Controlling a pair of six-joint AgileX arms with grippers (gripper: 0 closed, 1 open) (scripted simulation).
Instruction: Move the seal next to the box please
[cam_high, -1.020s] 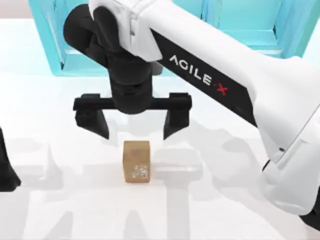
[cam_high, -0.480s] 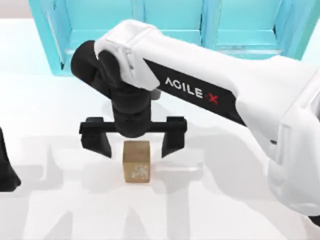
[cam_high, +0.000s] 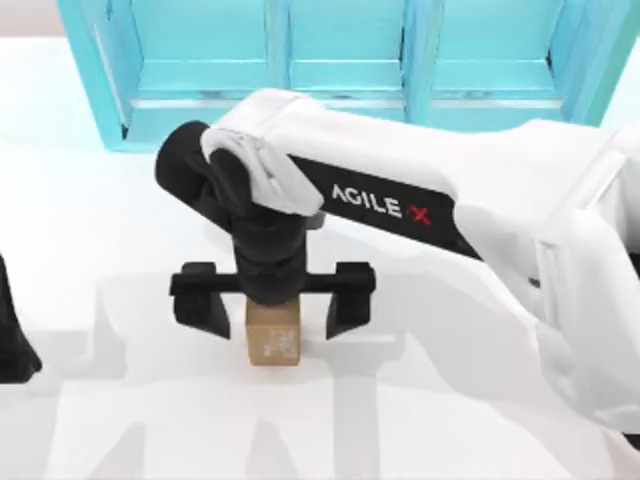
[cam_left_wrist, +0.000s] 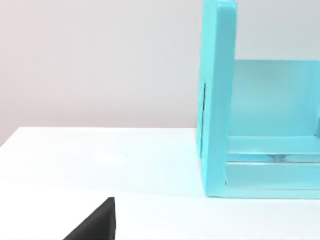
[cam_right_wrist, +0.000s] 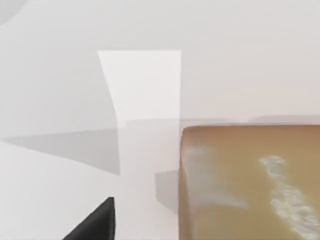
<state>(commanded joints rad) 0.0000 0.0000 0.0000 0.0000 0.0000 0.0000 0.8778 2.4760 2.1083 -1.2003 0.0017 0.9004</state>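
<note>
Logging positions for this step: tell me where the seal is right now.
In the top view, the seal stands on the white table left of centre, between the open fingers of the right gripper, in front of the turquoise shelf unit.

A large turquoise three-bay shelf unit (cam_high: 340, 60) stands along the far edge of a plain white tabletop (cam_high: 100, 230), its open bays facing the near side and separated by upright dividers of the same colour. From the left wrist view, one thick turquoise end wall (cam_left_wrist: 216, 100) of the unit rises from the white surface (cam_left_wrist: 100, 160) against a pale grey backdrop (cam_left_wrist: 100, 60), with a low inner ledge just behind it.
</note>
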